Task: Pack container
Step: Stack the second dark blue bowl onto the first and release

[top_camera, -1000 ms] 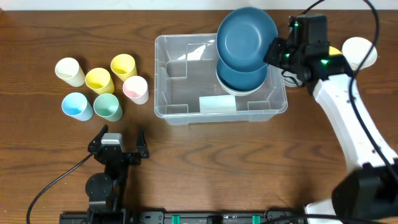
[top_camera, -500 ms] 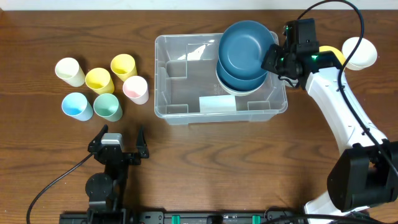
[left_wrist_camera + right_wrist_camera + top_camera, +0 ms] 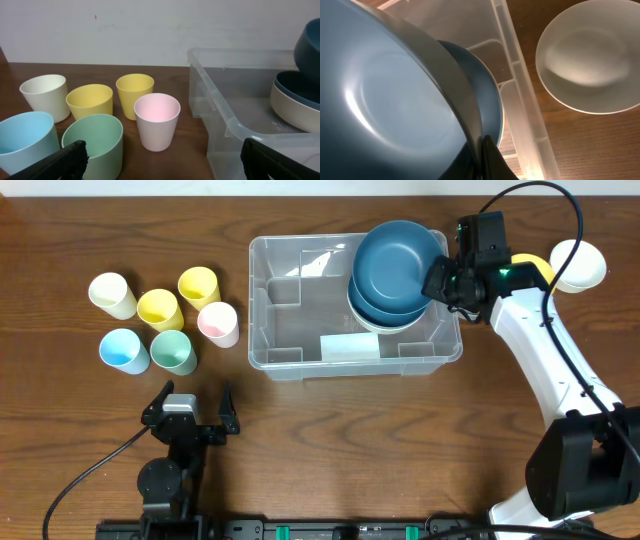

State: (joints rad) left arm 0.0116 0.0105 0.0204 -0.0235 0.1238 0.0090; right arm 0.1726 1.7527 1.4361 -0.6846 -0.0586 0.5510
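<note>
The clear plastic container stands mid-table with a pale label; it also shows in the left wrist view and the right wrist view. In its right end sit stacked bowls, a blue one in a cream one. My right gripper is shut on the rim of another blue bowl, held tilted above that stack. My left gripper is open and empty near the front edge, facing several cups.
Cream, two yellow, pink, light blue and green cups stand left of the container. A white bowl and a yellow object lie at the far right.
The right gripper has brought the blue bowl down, closer over the stacked bowls in the container. The left arm has not moved.
</note>
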